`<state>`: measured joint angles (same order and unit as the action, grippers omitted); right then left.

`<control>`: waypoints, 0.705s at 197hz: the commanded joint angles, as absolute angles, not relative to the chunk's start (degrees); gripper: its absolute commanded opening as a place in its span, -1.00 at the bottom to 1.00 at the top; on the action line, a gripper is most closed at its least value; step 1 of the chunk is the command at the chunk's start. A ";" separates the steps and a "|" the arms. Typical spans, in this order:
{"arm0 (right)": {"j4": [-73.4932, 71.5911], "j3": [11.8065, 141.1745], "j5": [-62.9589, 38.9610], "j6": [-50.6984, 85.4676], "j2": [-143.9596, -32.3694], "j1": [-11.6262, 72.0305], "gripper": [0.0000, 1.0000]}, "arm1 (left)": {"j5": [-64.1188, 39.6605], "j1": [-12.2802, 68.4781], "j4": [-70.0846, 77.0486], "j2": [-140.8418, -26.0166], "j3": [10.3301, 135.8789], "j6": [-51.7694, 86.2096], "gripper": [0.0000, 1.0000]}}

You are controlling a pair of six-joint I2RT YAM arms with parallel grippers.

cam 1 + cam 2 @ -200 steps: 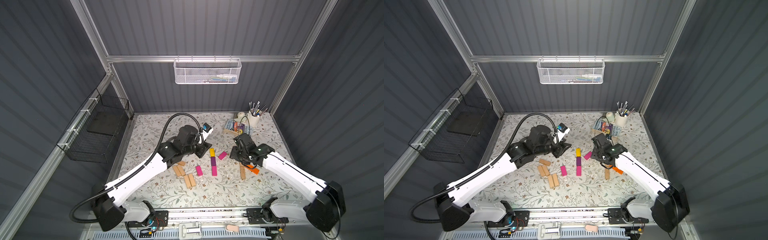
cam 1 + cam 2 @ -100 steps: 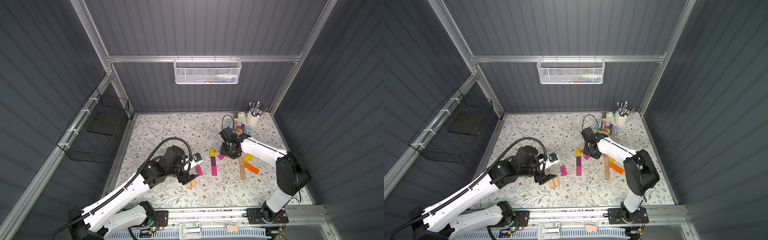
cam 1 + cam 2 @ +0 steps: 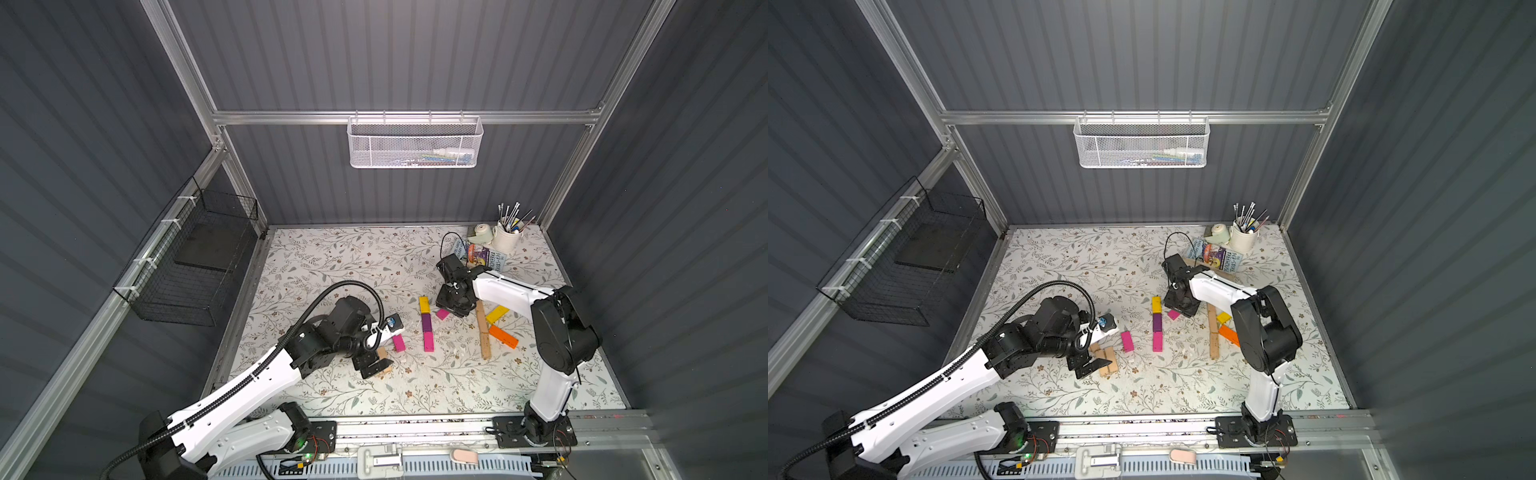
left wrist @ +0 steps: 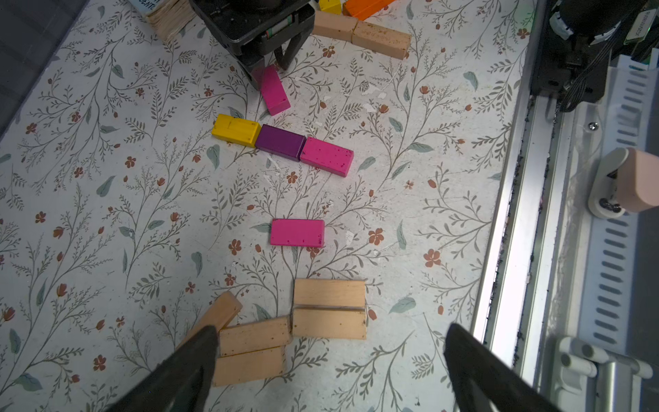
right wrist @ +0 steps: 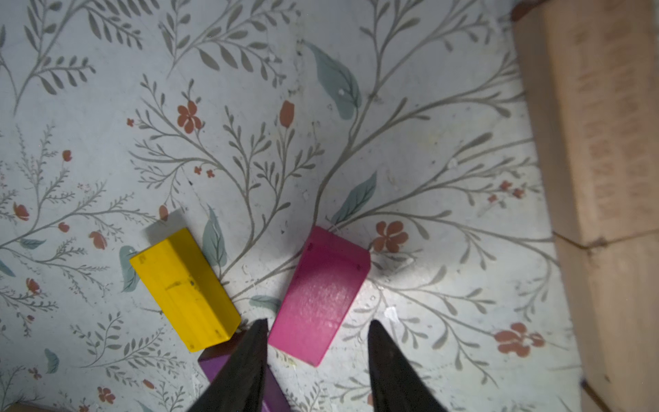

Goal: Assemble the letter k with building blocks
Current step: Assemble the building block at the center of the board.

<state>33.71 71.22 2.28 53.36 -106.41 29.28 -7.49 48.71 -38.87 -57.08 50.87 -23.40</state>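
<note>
1. The right gripper [image 5: 317, 321] has its jaws partly apart, straddling one end of the slanted magenta block [image 5: 321, 292]. One finger looks to be against the block's edge and bare mat [image 5: 428, 178] shows beside the other, so I judge it has no hold yet.
2. This block lies flat just beside the column [image 3: 426, 322] of yellow, purple and magenta blocks. It angles away from the column, with one end close to where yellow meets purple, apart from both. It reads as the K's upper arm.
3. On the column's far side, the left gripper [image 4: 331, 327] hangs with its jaws spread wide and empty over the tan blocks [image 4: 328, 308]. A loose magenta block [image 4: 297, 233] lies between them and the column.
4. Beyond the slanted block from the column lie a tan row [image 3: 482, 332], a spare yellow block [image 3: 497, 314] and an orange block [image 3: 503, 336].
5. Risks, as I judge them:
   - If the right jaws close unevenly, the touching finger could push the slanted block into the column and skew it.
   - That same finger sits over the column's purple block and could snag it on any drop.
   - The tan blocks lie packed edge to edge, so a wide left grasp could take two or scatter them.
</note>
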 commanded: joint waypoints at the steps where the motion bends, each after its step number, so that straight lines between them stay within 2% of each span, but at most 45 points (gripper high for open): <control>1: 32.99 72.25 0.96 54.12 -107.69 29.08 -0.09 | -7.20 48.80 -39.82 -55.64 50.21 -24.85 0.99; 30: 32.64 72.35 0.18 54.23 -108.62 29.03 -0.19 | -6.70 48.85 -39.81 -55.60 49.92 -25.22 0.99; 99: 30.93 70.33 -1.94 55.28 -108.00 29.01 -0.24 | -5.74 48.79 -39.46 -55.19 49.68 -25.22 0.99; 139: 30.60 69.88 -2.04 55.16 -108.46 29.09 -0.06 | -5.43 48.85 -39.64 -55.44 49.57 -25.28 0.99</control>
<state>30.50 70.61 -1.80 54.72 -108.29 29.28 -5.82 48.71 -38.83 -55.99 50.22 -24.05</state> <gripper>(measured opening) 0.452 0.996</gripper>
